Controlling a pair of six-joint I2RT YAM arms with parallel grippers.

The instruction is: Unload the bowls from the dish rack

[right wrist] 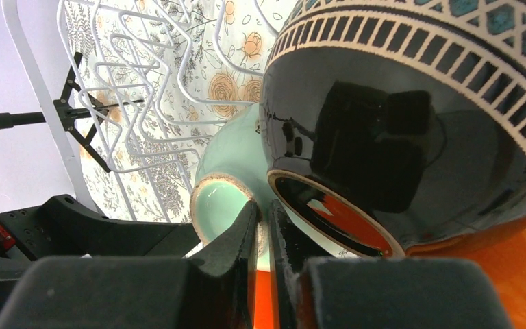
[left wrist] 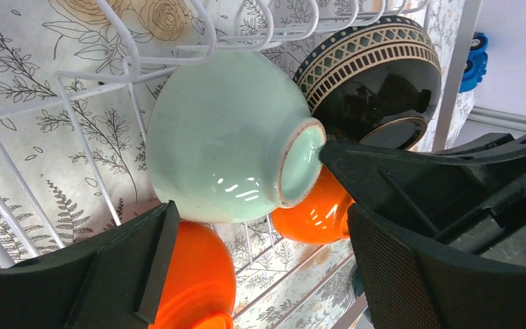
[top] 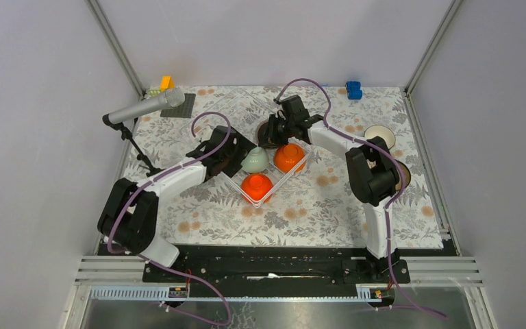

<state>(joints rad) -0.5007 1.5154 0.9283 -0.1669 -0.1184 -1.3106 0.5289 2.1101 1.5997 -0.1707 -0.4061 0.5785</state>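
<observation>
The white wire dish rack (top: pixel 279 184) (left wrist: pixel 75 116) (right wrist: pixel 144 103) holds a mint green bowl (top: pixel 255 160) (left wrist: pixel 226 137) (right wrist: pixel 222 199), two orange bowls (top: pixel 290 157) (top: pixel 256 186) (left wrist: pixel 198 274) and a dark patterned bowl (top: pixel 268 133) (left wrist: pixel 377 75) (right wrist: pixel 397 137). My left gripper (top: pixel 236 159) (left wrist: pixel 267 267) is wide open, its fingers on either side just short of the mint bowl. My right gripper (top: pixel 279 130) (right wrist: pixel 264 212) is shut, its tips wedged between the foot rings of the mint and dark bowls. Whether it pinches a rim I cannot tell.
A cream bowl (top: pixel 379 133) sits on the flowered cloth at the right. Another bowl (top: pixel 404 175) is half hidden behind the right arm. A microphone on a stand (top: pixel 144 107), a dark grey mat (top: pixel 181 106) and a blue toy (top: pixel 353 89) are at the back.
</observation>
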